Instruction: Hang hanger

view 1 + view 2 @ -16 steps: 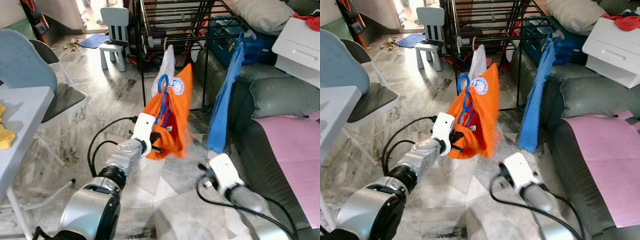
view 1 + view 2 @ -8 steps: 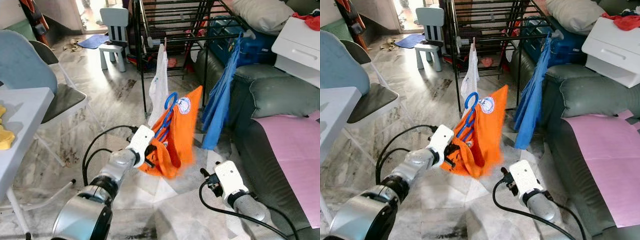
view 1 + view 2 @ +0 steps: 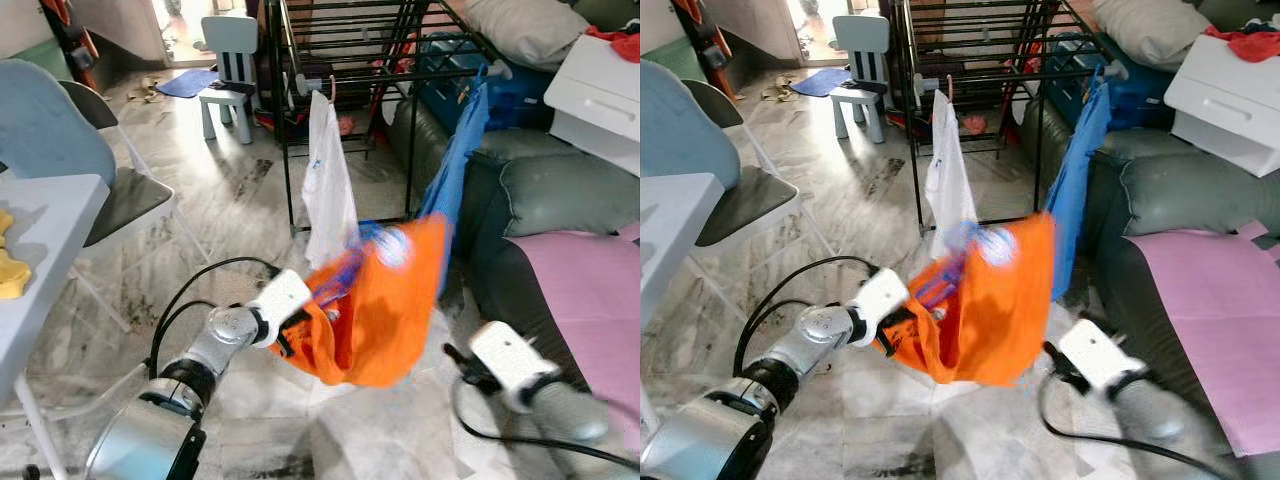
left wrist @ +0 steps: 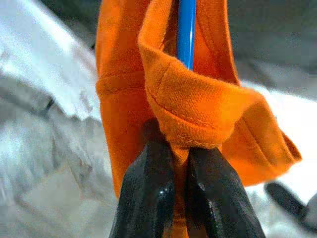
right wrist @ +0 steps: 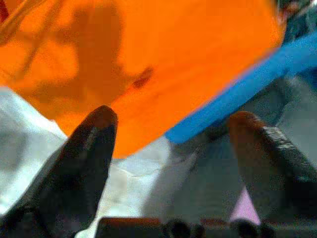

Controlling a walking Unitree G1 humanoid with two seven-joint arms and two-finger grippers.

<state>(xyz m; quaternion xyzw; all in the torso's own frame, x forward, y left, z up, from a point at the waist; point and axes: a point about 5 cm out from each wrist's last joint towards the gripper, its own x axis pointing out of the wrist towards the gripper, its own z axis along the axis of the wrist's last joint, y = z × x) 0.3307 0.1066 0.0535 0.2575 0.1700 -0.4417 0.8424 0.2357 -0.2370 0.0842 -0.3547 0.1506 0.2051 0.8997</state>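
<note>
Two pincers work in front of a black drying rack [image 3: 340, 60]: the left pincer [image 4: 179, 163] is clamped on a fold of an orange shirt [image 3: 385, 305] threaded on a blue hanger [image 4: 186, 32], apparently to carry both toward a rail. The right pincer [image 5: 173, 144] waits just beside the cloth, fingers spread wide and holding nothing. The swinging shirt is blurred, so the hanger's hook is hard to make out. A white garment [image 3: 327, 175] and a blue garment [image 3: 455, 170] already hang there.
</note>
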